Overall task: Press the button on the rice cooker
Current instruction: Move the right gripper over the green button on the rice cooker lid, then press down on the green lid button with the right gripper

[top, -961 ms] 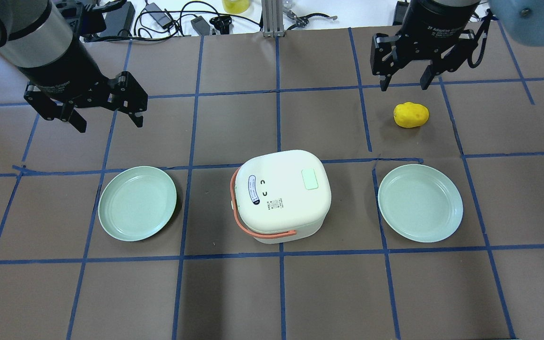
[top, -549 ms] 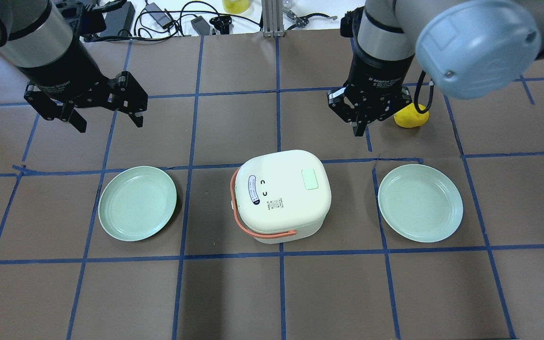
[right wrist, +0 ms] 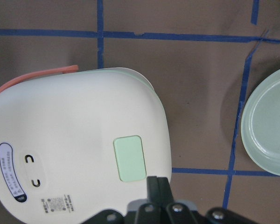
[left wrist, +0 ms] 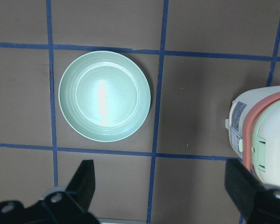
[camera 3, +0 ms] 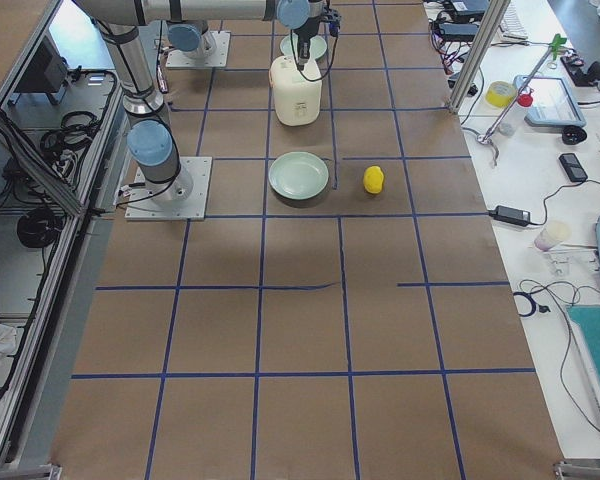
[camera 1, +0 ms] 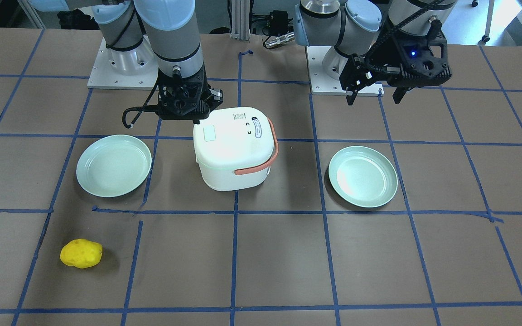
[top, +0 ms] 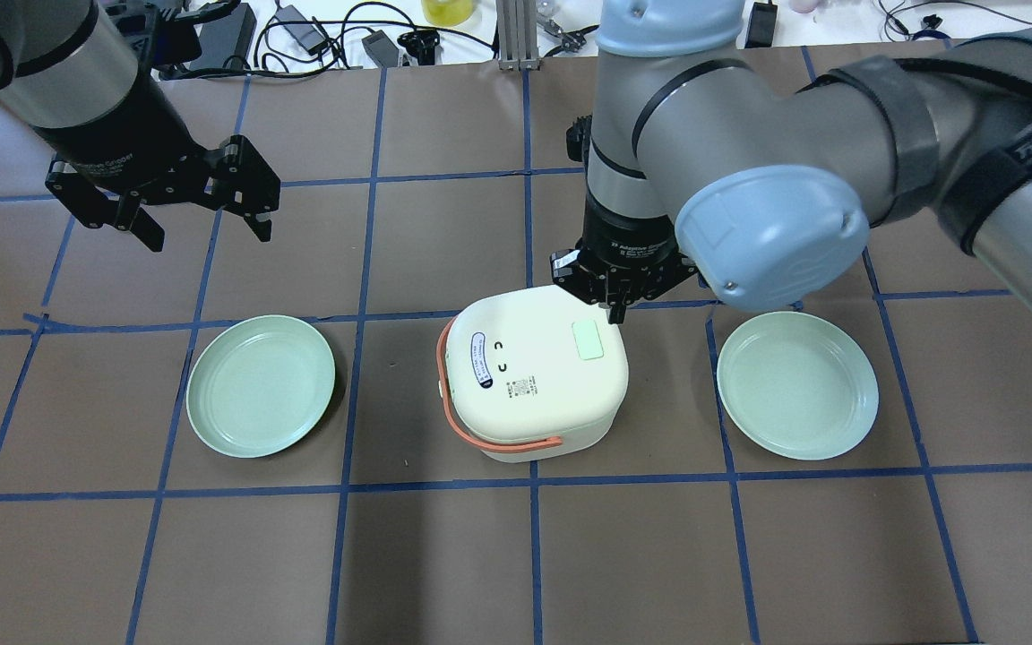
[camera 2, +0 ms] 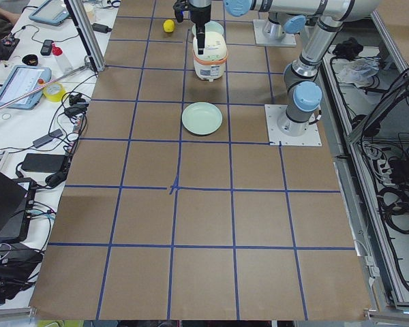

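The white rice cooker (top: 534,385) with an orange handle stands at the table's middle. Its pale mint button (top: 588,340) sits on the lid's top and also shows in the right wrist view (right wrist: 129,158) and the front view (camera 1: 209,134). My right gripper (top: 614,309) is shut and empty, fingers pointing down over the lid's far edge, just beside the button; I cannot tell if it touches the lid. In the right wrist view the gripper (right wrist: 158,186) is next to the button's corner. My left gripper (top: 202,228) is open and empty, hovering at the back left.
A mint plate (top: 261,385) lies left of the cooker and another plate (top: 796,385) lies right of it. A yellow lumpy object (camera 1: 81,253) lies beyond the right plate; my right arm hides it in the overhead view. Cables lie past the table's far edge.
My right arm has swung from the back right toward the cooker, and its gripper went from open to shut. The left arm has not moved.
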`<state>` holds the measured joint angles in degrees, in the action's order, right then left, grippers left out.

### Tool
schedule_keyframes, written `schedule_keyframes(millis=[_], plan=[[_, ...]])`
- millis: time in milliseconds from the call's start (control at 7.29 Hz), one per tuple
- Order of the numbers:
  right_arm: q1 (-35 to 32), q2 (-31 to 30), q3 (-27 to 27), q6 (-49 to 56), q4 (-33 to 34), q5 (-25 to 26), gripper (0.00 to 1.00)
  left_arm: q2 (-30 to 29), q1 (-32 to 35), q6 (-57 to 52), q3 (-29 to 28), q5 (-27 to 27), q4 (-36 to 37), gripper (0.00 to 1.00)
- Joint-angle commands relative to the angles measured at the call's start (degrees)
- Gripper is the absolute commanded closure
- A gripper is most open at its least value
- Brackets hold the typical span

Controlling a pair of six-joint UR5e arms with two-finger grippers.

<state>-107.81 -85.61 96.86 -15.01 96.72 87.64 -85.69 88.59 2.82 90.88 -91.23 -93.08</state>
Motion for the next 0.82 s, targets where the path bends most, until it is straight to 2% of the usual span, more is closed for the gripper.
schedule_keyframes(millis=[0,275,686], plan=[[-1.6,0.0,3.9,-1.2,5.7,0.2,0.93,0.0,0.0,0.0,0.0,0.0,0.0,0.0],[-1.7,0.2,6.2,-1.2,9.8,0.0,0.92,0.0,0.0,0.0,0.0,0.0,0.0,0.0],[-1.7,0.9,6.7,-1.1,10.9,0.0,0.92,0.0,0.0,0.1,0.0,0.0,0.0,0.0]])
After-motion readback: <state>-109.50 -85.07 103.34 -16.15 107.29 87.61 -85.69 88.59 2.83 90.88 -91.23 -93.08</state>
